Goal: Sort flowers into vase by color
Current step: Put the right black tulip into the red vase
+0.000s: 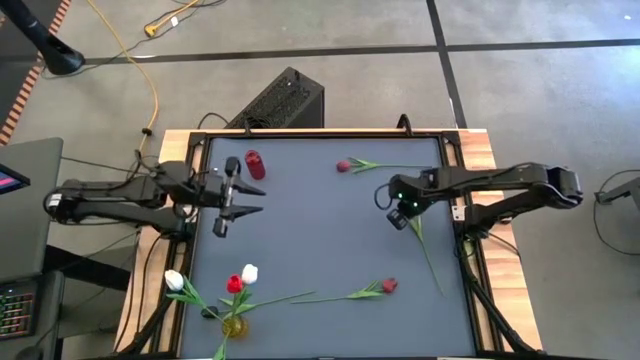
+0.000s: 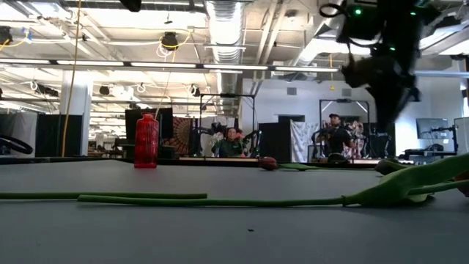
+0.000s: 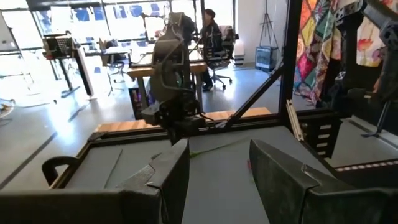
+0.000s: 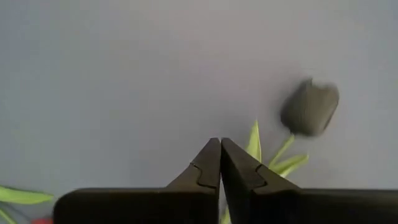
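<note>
A dark-headed tulip (image 1: pixel 428 255) lies on the grey table (image 1: pixel 320 230) near its right edge, its head (image 4: pixel 310 107) toward the table's middle. My right gripper (image 1: pixel 399 215) hangs above the stem next to that head, fingers shut (image 4: pixel 219 148); the low view shows it (image 2: pixel 388 121) clear of the table. My left gripper (image 1: pixel 258 199) waits open at the left edge, next to a red vase (image 1: pixel 254 163). One red tulip (image 1: pixel 345 165) lies at the far side, another (image 1: pixel 389 286) near the front. A yellow vase (image 1: pixel 234 325) at the near left holds a red (image 1: pixel 234 284) and a white tulip (image 1: pixel 249 272).
Another white tulip (image 1: pixel 174 280) stands at the near left corner beside the yellow vase. A long green stem (image 2: pixel 146 196) crosses the front of the table. A black box (image 1: pixel 280 100) sits beyond the far edge. People sit in the room behind (image 2: pixel 233 139).
</note>
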Motion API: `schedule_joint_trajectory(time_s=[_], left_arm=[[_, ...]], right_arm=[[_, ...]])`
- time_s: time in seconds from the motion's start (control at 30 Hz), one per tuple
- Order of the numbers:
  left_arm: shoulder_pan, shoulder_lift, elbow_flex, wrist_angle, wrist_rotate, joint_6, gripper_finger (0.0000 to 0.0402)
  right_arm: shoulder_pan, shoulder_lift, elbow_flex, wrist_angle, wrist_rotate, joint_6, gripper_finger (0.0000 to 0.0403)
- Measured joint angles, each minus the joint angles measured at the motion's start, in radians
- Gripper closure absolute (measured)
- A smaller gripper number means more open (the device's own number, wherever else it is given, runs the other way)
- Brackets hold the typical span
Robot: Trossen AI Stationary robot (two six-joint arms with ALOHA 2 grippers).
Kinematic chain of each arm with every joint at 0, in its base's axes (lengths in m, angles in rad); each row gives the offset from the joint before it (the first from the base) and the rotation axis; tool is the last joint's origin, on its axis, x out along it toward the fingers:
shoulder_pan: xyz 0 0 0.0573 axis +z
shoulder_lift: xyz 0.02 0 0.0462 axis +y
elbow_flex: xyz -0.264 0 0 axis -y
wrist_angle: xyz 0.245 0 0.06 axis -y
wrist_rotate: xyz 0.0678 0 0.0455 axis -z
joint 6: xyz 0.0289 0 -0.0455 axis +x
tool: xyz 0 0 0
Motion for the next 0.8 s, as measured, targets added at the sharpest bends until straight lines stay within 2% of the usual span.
schedule_joint_trajectory(time_s=[0.13, 0.3, 0.5, 0.63, 0.8], left_arm=[[0.014, 0.003, 0.000, -0.001, 0.009, -0.010, 0.0243], [0.014, -0.005, 0.000, 0.005, 0.007, 0.008, 0.0243], [0.014, 0.005, 0.000, 0.010, 0.006, 0.050, 0.0243], [0.014, 0.011, 0.000, 0.028, 0.012, 0.051, 0.0243], [0.014, 0.011, 0.000, 0.025, 0.000, 0.046, 0.0243]], right_arm=[[0.035, 0.005, -0.040, -0.047, 0.000, 0.083, 0.0328], [0.084, 0.023, -0.059, -0.139, 0.005, 0.188, 0.0266], [0.137, 0.023, -0.144, -0.128, -0.012, 0.253, 0.0197], [0.168, 0.024, -0.190, -0.072, -0.027, 0.300, 0.0178], [0.233, 0.023, -0.199, -0.028, -0.030, 0.375, 0.0177]])
